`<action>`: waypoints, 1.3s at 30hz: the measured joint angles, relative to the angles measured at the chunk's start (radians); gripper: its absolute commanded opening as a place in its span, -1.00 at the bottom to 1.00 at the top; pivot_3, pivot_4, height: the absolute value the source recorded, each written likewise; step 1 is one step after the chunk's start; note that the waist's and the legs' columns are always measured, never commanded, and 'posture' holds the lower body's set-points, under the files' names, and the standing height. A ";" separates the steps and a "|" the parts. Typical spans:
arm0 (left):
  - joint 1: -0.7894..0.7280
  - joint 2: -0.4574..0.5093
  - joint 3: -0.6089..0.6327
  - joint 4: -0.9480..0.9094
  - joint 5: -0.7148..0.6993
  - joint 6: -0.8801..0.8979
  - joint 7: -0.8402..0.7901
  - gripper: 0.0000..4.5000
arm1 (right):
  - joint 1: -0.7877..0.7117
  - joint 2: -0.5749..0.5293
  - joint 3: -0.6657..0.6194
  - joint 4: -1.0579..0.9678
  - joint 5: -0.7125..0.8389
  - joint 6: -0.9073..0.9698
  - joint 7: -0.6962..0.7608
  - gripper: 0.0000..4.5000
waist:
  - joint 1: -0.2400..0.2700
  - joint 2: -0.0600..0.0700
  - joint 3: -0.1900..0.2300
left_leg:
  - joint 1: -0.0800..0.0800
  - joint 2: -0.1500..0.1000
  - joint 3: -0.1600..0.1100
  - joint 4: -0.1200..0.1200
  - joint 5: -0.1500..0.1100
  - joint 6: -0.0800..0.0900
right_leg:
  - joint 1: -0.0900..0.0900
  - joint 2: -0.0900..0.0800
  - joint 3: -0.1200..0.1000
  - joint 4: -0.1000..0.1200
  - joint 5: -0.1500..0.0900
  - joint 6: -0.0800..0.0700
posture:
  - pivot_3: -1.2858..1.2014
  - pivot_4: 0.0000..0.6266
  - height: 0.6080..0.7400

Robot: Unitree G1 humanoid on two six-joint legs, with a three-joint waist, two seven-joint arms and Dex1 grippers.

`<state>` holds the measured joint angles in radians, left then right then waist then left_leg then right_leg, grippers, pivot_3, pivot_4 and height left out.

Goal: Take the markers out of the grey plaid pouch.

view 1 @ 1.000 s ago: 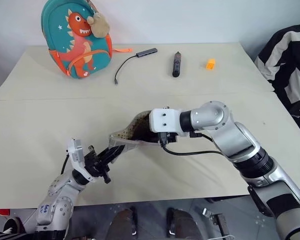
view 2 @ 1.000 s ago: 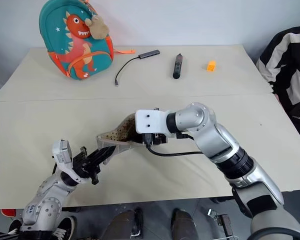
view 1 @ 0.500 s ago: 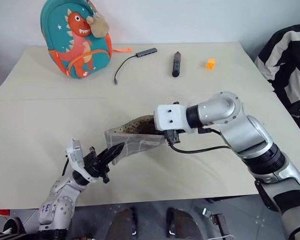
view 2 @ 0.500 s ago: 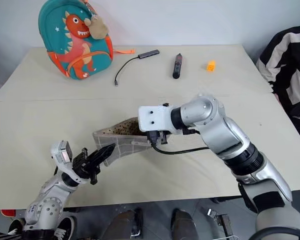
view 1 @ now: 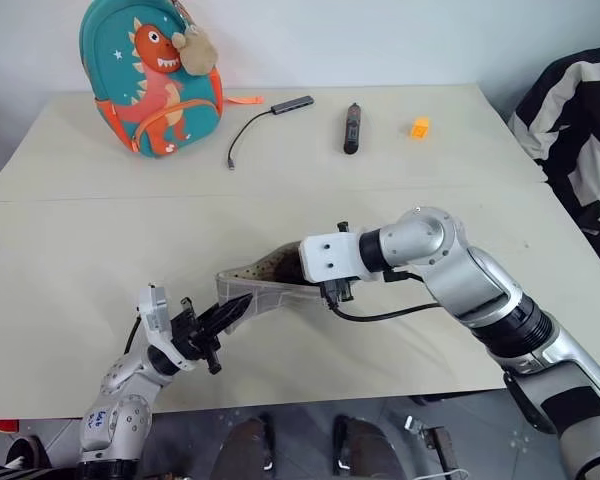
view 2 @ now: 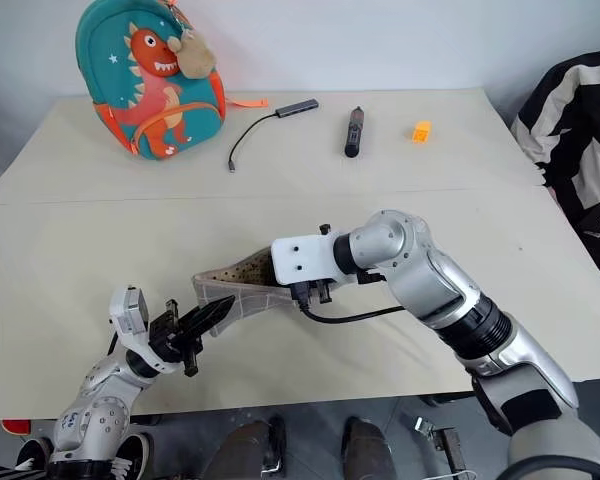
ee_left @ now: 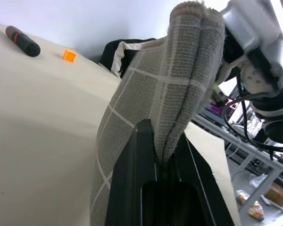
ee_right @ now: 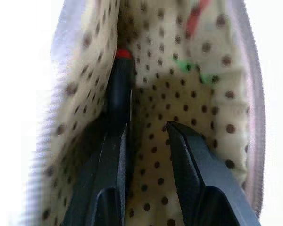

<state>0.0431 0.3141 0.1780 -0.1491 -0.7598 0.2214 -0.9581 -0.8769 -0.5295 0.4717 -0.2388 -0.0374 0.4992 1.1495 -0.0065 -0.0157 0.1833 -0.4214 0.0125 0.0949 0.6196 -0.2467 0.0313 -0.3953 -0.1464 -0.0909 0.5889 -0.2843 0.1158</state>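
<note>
no readable text, label, brand, number or sign on anything in view

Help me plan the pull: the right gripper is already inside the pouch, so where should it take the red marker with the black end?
Probably the black end, which points toward the pouch mouth beside one finger of the right gripper. Come straight in through the opening, along its length.

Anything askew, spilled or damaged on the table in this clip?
Nothing spilled or damaged. The grey pouch is off the table, pinched at one end by the left pincer, with the right pincer inside it. That fits the task.
</note>
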 measured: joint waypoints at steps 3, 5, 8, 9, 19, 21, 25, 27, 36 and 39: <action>-0.001 -0.004 0.001 0.000 0.009 -0.015 0.004 -1.00 | -0.012 0.007 -0.066 -0.013 0.046 0.002 -0.011 -0.38 | 0.004 0.000 0.000 | 0.000 0.000 0.000 0.000 0.000 0.000 | 0.000 0.000 -0.001 -0.001 0.000 0.000 | 0.03 -0.52 1.00; -0.001 -0.004 0.000 0.000 0.017 -0.020 0.004 -1.00 | -0.004 -0.006 -0.076 -0.021 0.062 0.005 -0.004 -0.21 | 0.005 0.000 0.000 | 0.000 0.000 0.000 0.000 -0.001 0.001 | 0.001 -0.001 -0.004 -0.003 0.001 -0.001 | 0.03 -0.52 1.00; -0.001 -0.004 0.001 0.001 0.022 -0.024 0.004 -1.00 | 0.035 -0.038 -0.073 -0.042 0.088 0.032 0.027 0.18 | 0.004 0.000 0.000 | 0.000 0.000 0.001 0.000 -0.002 0.001 | 0.002 -0.003 -0.009 -0.004 0.001 -0.001 | 0.03 -0.52 1.00; -0.001 -0.004 0.001 0.001 0.023 -0.024 0.004 -1.00 | 0.041 -0.041 -0.068 -0.042 0.085 0.030 0.026 0.34 | 0.004 0.000 0.000 | -0.001 0.000 0.001 0.000 -0.002 0.001 | 0.001 -0.003 -0.010 -0.004 0.001 -0.001 | 0.03 -0.52 1.00; -0.017 -0.003 -0.010 -0.042 0.035 0.002 0.060 -1.00 | 0.030 -0.057 -0.012 -0.024 0.019 -0.104 0.029 0.21 | 0.002 0.000 0.000 | 0.000 0.002 0.001 0.002 -0.002 0.000 | 0.002 -0.002 -0.012 -0.002 0.001 -0.001 | 0.03 -0.52 1.00; -0.018 -0.001 -0.011 -0.050 0.035 0.012 0.074 -1.00 | 0.030 -0.044 -0.031 -0.023 0.039 -0.105 0.026 -0.08 | 0.003 0.000 0.000 | 0.000 0.002 0.001 0.002 -0.002 0.000 | 0.002 -0.002 -0.012 -0.002 0.001 -0.001 | 0.03 -0.52 1.00; -0.020 -0.001 -0.012 -0.073 0.035 0.020 0.088 -1.00 | 0.023 -0.052 -0.034 -0.020 0.028 -0.109 0.029 -0.56 | 0.003 0.000 0.000 | 0.000 0.002 0.001 0.002 -0.002 0.000 | 0.002 -0.002 -0.012 -0.002 0.001 -0.001 | 0.03 -0.52 1.00; -0.021 0.000 -0.013 -0.074 0.037 0.020 0.090 -1.00 | 0.023 -0.066 -0.008 -0.017 0.007 -0.107 0.040 -0.56 | 0.003 0.000 0.000 | 0.000 0.002 0.001 0.002 -0.002 0.000 | 0.002 -0.002 -0.012 -0.002 0.001 -0.001 | 0.03 -0.52 1.00; -0.022 0.006 -0.044 -0.079 0.068 0.006 0.082 -1.00 | 0.023 -0.079 0.075 0.047 -0.121 -0.155 0.037 -0.56 | 0.002 0.000 0.000 | 0.000 0.002 0.001 0.002 -0.002 0.000 | 0.002 -0.002 -0.012 -0.002 0.001 -0.001 | 0.03 -0.52 1.00; -0.019 0.002 -0.051 -0.079 0.080 -0.005 0.083 -1.00 | 0.021 -0.079 0.083 0.056 -0.150 -0.174 0.038 -0.56 | 0.003 0.000 0.000 | 0.000 0.002 0.001 0.002 -0.002 0.000 | 0.002 -0.002 -0.012 -0.002 0.001 -0.001 | 0.03 -0.52 1.00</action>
<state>0.0240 0.3165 0.1273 -0.2284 -0.6797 0.2164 -0.8754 -0.8559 -0.6085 0.5547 -0.1825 -0.1874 0.3251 1.1872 -0.0038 -0.0159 0.1832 -0.4216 0.0148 0.0959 0.6219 -0.2487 0.0311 -0.3934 -0.1482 -0.1028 0.5870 -0.2830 0.1147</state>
